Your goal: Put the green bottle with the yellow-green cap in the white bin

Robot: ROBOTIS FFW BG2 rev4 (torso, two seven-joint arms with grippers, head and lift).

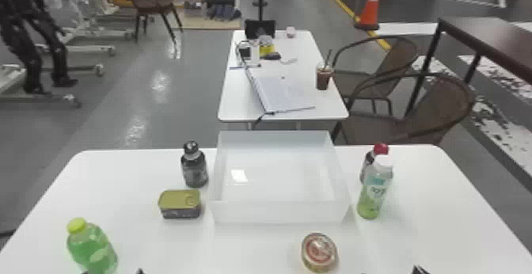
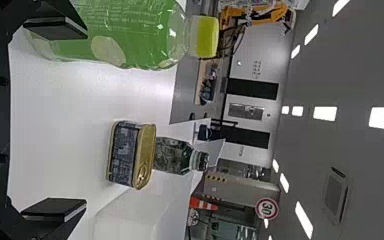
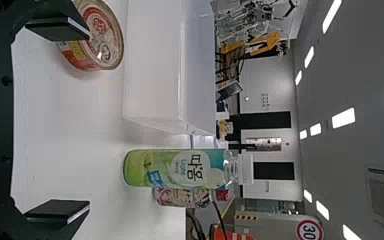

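The green bottle is standing at eight o'clock from the bin. The left hand is gaping off-centre, risking a topple on closing; the right hand is gaping at four o'clock.

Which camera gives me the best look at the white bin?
The head view: it shows the whole white bin, rim and inside, from above. The right wrist view shows its outer side and a corner close up, cut off by the picture's edge. The left wrist view catches one part, also cut off.
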